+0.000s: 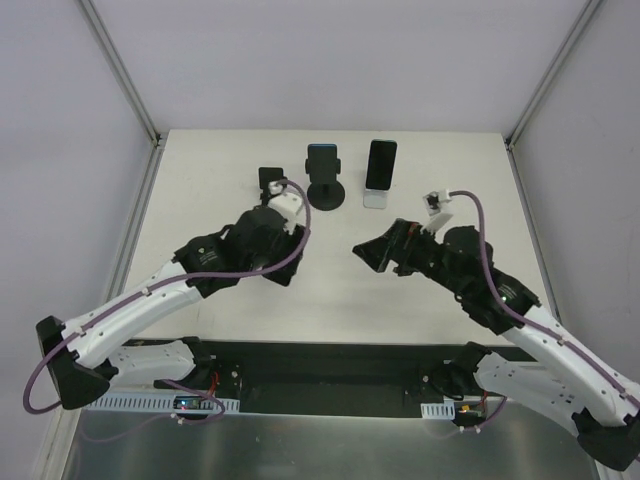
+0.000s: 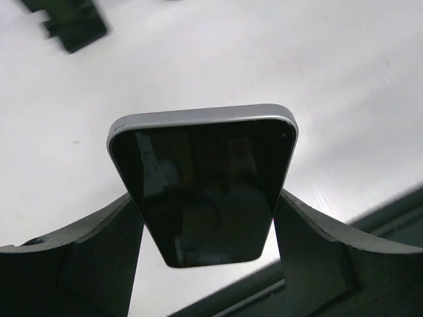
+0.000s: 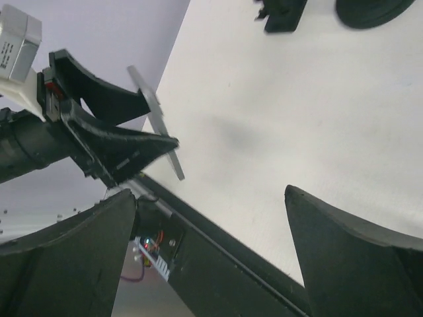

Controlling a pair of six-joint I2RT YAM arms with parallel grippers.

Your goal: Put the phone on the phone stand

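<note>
a: where is the phone [image 2: 205, 165]?
b: the left gripper [image 2: 208, 201] has it. its two fingers [image 2: 86, 264] squeeze the phone on both sides, near the bottom end. the dark screen faces the wrist camera.
a: is the phone lying on the surface [image 1: 420, 300]?
b: no, it is held up off it. from the right wrist camera you see the phone from the side, so it looks very thin.
a: and the right gripper [image 3: 210, 198]?
b: it is spread wide and nothing is in it. it sits near the middle of the surface and points at the left gripper.
a: where is the small black stand [image 1: 270, 180]?
b: at the far side of the surface, just past the left gripper. nothing is on it.
a: what else is back there?
b: a round black stand [image 1: 327, 195] with a second phone [image 1: 322, 158] on it. right of that is a pale stand [image 1: 375, 200] with a third phone [image 1: 381, 163] standing up on it.
a: do the two arms touch?
b: no, they are apart.
</note>
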